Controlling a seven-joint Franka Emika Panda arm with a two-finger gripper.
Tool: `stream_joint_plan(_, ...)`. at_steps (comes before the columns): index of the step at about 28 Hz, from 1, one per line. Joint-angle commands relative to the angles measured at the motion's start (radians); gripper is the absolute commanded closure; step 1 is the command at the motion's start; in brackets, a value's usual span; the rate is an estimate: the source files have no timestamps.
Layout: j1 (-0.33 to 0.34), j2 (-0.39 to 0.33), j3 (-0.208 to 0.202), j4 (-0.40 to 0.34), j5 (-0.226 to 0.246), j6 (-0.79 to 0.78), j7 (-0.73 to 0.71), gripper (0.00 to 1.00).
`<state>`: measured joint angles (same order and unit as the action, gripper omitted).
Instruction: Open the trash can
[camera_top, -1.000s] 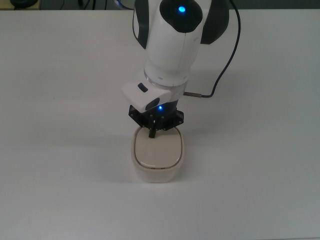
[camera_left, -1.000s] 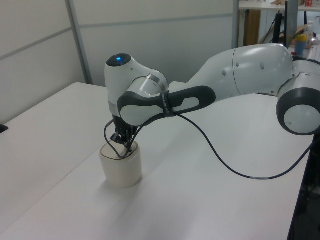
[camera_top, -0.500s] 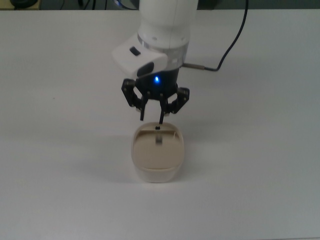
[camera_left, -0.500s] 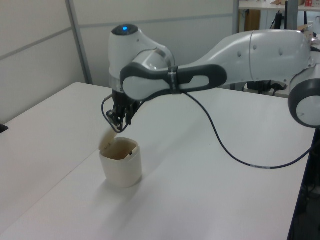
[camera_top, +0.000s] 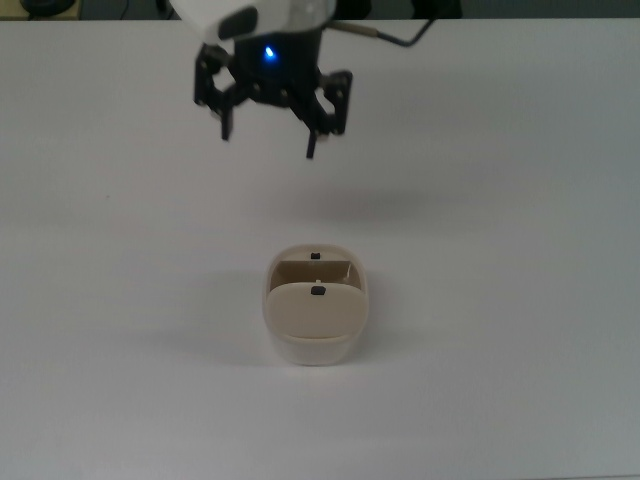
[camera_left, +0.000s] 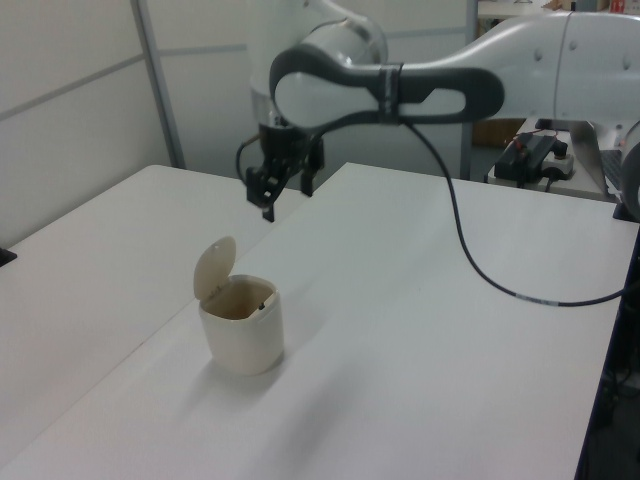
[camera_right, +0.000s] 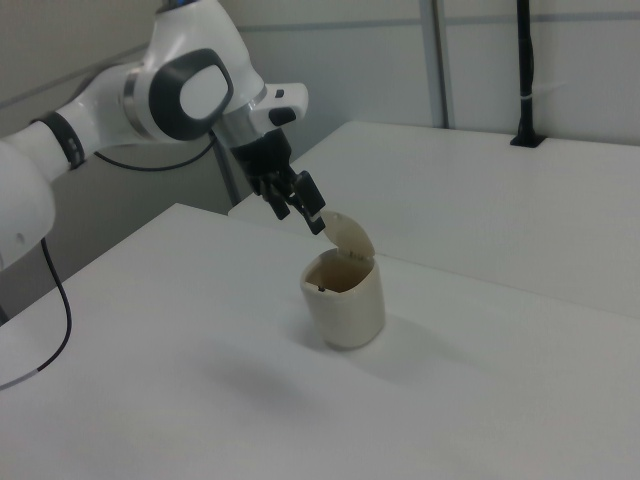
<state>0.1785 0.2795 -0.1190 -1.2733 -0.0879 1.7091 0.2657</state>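
1. The trash can (camera_top: 316, 318) stands upright on the white bench (camera_top: 520, 300), near the middle of the top view and well apart from the pincer (camera_top: 268, 140).
2. Its lid (camera_left: 214, 267) is raised, tilted up and back from the body on its hinge; in the left view it stands at the can's left, in the right view at the can's right (camera_right: 350, 238).
3. The opening shows a brownish inside (camera_left: 240, 298), and 1 small dark square sits on the lid's edge in the top view, with another on the rim behind it.
4. The pincer hangs in the air above the bench, fingers spread wide and pointing down, holding nothing.
5. In the top view it is toward the upper edge, clear of the can; a blue light glows on its black body.
6. In the left view a black cable (camera_left: 470, 255) loops from the arm (camera_left: 440, 85) down toward the left view's right.
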Motion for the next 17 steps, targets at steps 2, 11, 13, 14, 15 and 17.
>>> stream_joint_plan(2,-0.042,-0.089,-0.005,-0.029,0.019,-0.126,-0.135,0.0)
stream_joint_plan(11,-0.063,-0.114,-0.004,-0.029,0.019,-0.204,-0.217,0.0)
stream_joint_plan(13,-0.065,-0.115,-0.004,-0.029,0.019,-0.215,-0.226,0.0)
stream_joint_plan(14,-0.065,-0.115,-0.004,-0.029,0.019,-0.22,-0.232,0.0)
stream_joint_plan(15,-0.065,-0.115,-0.004,-0.029,0.019,-0.224,-0.236,0.0)
stream_joint_plan(17,-0.068,-0.117,-0.004,-0.029,0.019,-0.239,-0.25,0.0)
